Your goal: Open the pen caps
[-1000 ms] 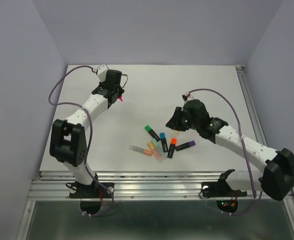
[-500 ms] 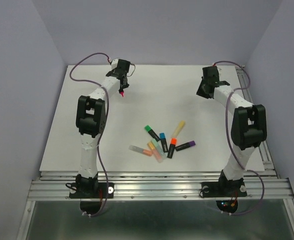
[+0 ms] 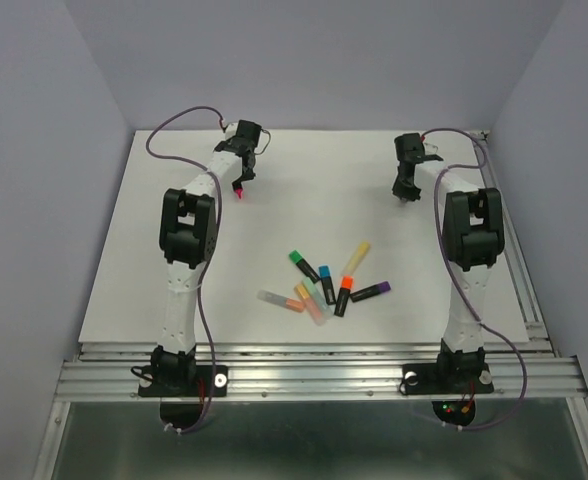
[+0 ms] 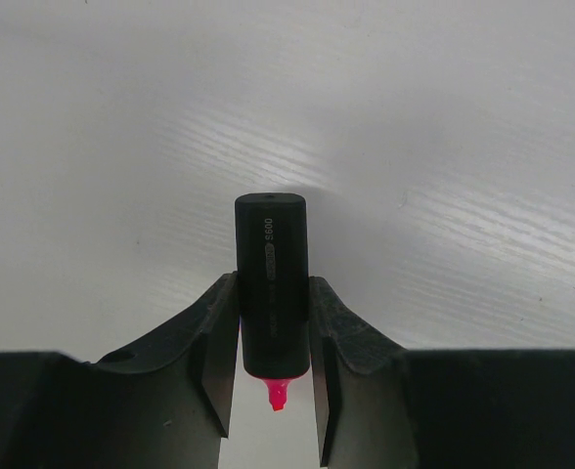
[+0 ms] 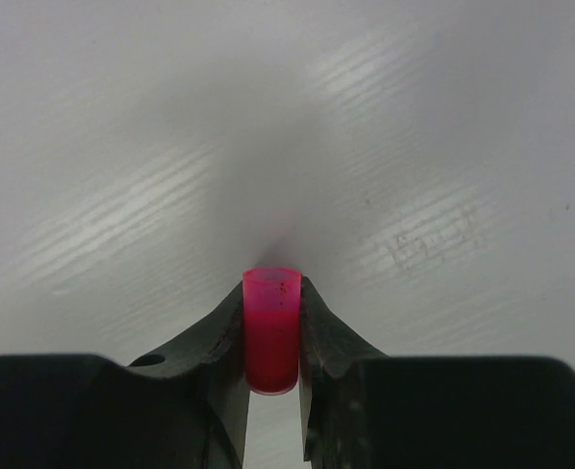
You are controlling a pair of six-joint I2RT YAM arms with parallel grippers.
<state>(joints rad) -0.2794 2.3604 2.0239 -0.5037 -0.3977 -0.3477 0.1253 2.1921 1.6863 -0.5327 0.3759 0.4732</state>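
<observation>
Beyond the pen pile (image 3: 324,285), your left hand (image 4: 273,288) is clamping a black pink-tipped barrel (image 4: 271,249), your right hand (image 5: 272,293) pinching a stubby pink plastic cap (image 5: 271,337).

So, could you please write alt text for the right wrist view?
A stubby translucent pink plastic pen cap is pinched in the shut black right claw, seen close up above a white table with faint streaky reflections.

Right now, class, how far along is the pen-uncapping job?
Done: one pink highlighter is uncapped. In hand: the left gripper holds its black barrel, tip bare; the right gripper holds the pink cap, far apart. Left: the highlighters clustered mid-table, including green, blue, orange and purple, look capped.
</observation>
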